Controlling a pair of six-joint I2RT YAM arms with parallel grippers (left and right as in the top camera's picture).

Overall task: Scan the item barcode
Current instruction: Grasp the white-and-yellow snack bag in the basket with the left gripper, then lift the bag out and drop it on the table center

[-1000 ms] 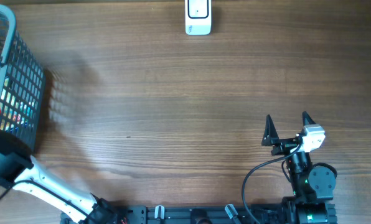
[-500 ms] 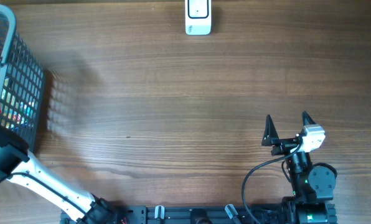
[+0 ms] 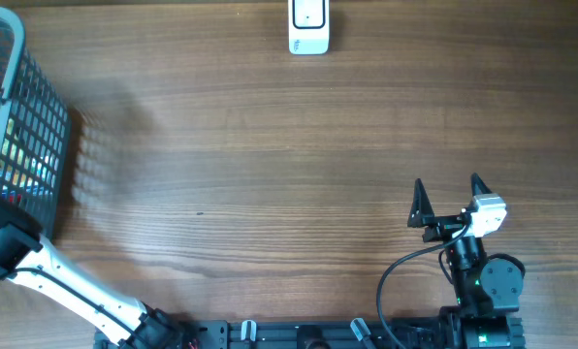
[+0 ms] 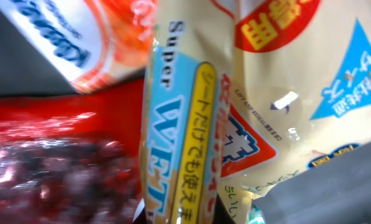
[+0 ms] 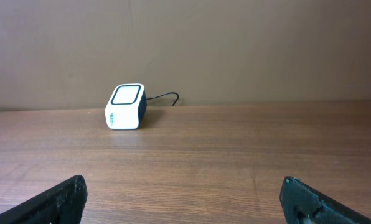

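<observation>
Bench (image 3: pixel 270 145): brown wood, with a brown wall behind.
Basket (image 3: pixel 39 107): grey mesh at the far left, holding packs (image 4: pixel 179 124); one reads "Super WET".
Left gripper: mine, down among the packs and closed; on what, I cannot tell.
Scanner (image 3: pixel 308 27): white, at the far edge, centre.
Right gripper (image 3: pixel 447 181): mine, open wide at the near right, facing the scanner.

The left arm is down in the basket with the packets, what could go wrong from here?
Packets overlap: the Super WET pack lies against the red packet, so a lift might drag both or slip on glossy film. The mesh wall of the basket could snag it. The scanner sits far across the table, and no barcode shows.
</observation>
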